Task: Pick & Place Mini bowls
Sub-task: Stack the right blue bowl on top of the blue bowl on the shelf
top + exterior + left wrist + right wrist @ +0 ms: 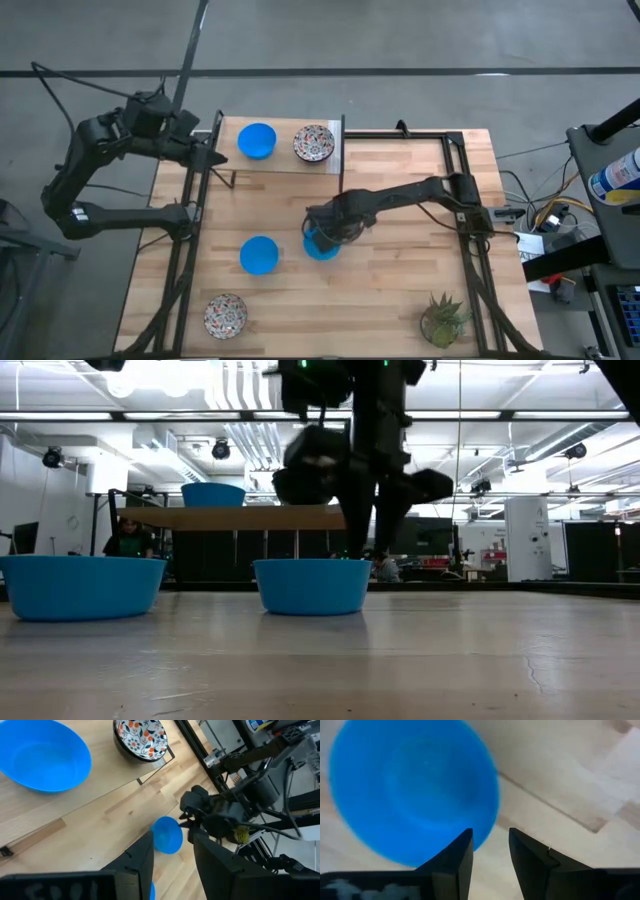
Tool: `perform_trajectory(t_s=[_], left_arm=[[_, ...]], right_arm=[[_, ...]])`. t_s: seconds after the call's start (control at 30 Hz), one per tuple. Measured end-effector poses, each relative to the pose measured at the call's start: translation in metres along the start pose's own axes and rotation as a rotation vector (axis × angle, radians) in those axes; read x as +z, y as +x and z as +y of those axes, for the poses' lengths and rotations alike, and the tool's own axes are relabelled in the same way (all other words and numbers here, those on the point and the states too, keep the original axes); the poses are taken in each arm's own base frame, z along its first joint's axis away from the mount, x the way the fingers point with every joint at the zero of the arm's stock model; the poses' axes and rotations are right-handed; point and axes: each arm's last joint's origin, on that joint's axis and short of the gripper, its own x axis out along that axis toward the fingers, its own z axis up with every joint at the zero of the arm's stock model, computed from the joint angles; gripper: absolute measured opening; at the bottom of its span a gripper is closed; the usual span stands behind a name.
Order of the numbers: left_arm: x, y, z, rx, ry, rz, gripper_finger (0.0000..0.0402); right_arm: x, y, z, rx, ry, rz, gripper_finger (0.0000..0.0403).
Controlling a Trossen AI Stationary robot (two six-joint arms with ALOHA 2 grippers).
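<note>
Fingers of the right gripper (490, 851) stand narrowly parted above the rim of a blue bowl (320, 245) at the bench (400, 300) centre, holding nothing. My guess: closing early could clip the rim and tip or skid it. Another blue bowl (260, 256) sits close at nine o'clock; open room lies toward five. The left gripper (172, 851) waits at ten o'clock, fingers parted.
</note>
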Motion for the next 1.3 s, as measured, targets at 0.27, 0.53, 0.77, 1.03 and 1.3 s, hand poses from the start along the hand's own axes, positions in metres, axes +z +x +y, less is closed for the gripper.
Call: perform_trajectory(t_s=[0.27,0.53,0.77,1.03,1.3], left_arm=[[0.001,0.001,0.0,-0.001,0.001,-0.003,0.0131],[0.0,0.013,0.005,0.027,0.003,0.035,0.0131],[-0.009,0.04,0.019,0.051,-0.06,0.157,0.0131],[-0.024,0.068,0.034,0.081,-0.122,0.268,0.0131],[-0.034,0.101,0.026,-0.043,-0.111,0.276,0.0131]], right_arm=[[0.008,0.017,-0.007,0.035,0.025,0.011,0.012],[0.007,0.022,-0.007,0.061,-0.003,0.028,0.0063],[0.002,0.017,-0.003,0.089,-0.021,0.057,0.001],[-0.006,-0.033,0.024,0.245,-0.024,-0.013,0.0009],[0.006,-0.082,0.04,0.379,0.007,-0.123,0.0009]])
